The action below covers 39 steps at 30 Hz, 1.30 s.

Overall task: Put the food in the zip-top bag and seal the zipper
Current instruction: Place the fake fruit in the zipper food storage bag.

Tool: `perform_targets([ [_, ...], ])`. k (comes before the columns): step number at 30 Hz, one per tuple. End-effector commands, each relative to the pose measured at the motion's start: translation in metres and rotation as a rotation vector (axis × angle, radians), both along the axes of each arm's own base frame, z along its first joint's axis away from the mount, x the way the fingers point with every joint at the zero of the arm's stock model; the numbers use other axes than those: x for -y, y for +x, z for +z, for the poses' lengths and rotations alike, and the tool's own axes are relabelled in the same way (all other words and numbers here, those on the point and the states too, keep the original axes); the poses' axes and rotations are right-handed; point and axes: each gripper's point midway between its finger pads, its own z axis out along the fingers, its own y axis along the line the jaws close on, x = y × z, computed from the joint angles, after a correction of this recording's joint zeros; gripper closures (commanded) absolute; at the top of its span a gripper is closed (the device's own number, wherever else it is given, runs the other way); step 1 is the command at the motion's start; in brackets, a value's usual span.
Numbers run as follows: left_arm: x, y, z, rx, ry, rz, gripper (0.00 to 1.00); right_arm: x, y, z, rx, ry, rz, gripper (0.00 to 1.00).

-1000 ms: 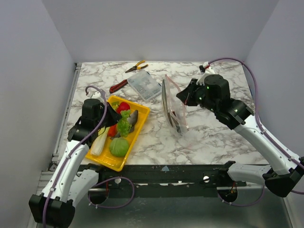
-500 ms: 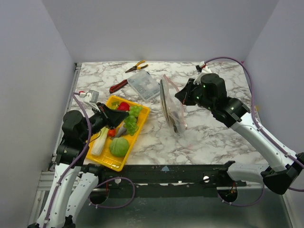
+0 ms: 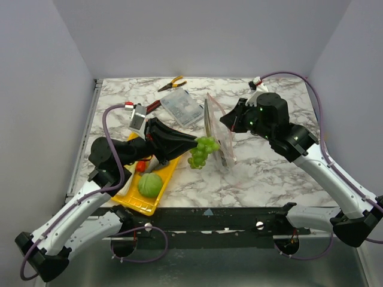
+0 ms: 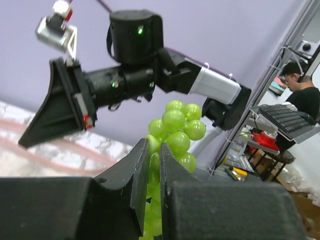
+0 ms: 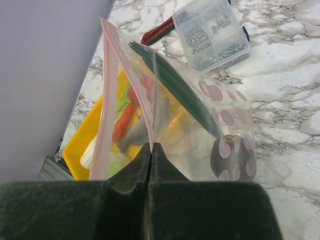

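light: bright, even, diffuse, from overhead; no hard hotspots
shadows: soft and short on the marble table [image 3: 269, 173]; faint one along the yellow tray [image 3: 146, 207]; dark band below the near table edge
glare: mild sheen on the zip-top bag [image 5: 190, 130], small highlights on the green grapes [image 4: 177, 130]
top view: sharp across the whole table
left wrist: left gripper [image 4: 154, 150] near-black, underexposed, slightly soft; grapes crisp; far room at right soft, verticals lean there
right wrist: right gripper [image 5: 151, 150] a dark blurred mass at bottom; bag edge and table behind in focus; wall at left flat grey
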Motion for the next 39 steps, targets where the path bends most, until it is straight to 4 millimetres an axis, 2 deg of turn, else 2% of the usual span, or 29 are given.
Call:
perform_targets([
  [1, 0.004, 0.0, 0.057, 0.233, -0.182, 0.076, 1.0, -0.007, -0.01, 0.026, 0.04, 0.067, 0.055, 0.99],
  [9, 0.032, 0.023, 0.059, 0.297, -0.221, 0.116, 1.0, -0.005, -0.011, 0.035, 0.051, 0.083, 0.049, 0.99],
  [17, 0.034, 0.037, 0.075, 0.315, -0.346, 0.167, 1.0, -0.004, -0.011, 0.035, 0.054, 0.077, 0.042, 0.99],
  [21, 0.035, 0.048, 0.077, 0.294, -0.404, 0.2, 1.0, -0.005, -0.011, 0.037, 0.054, 0.084, 0.044, 0.99],
  [32, 0.053, 0.071, 0.045, 0.232, -0.463, 0.191, 1.0, -0.003, -0.01, 0.042, 0.061, 0.089, 0.036, 0.99],
  [39, 0.059, 0.08, 0.005, 0.192, -0.375, 0.226, 1.0, -0.002, -0.011, 0.041, 0.063, 0.081, 0.037, 0.99],
])
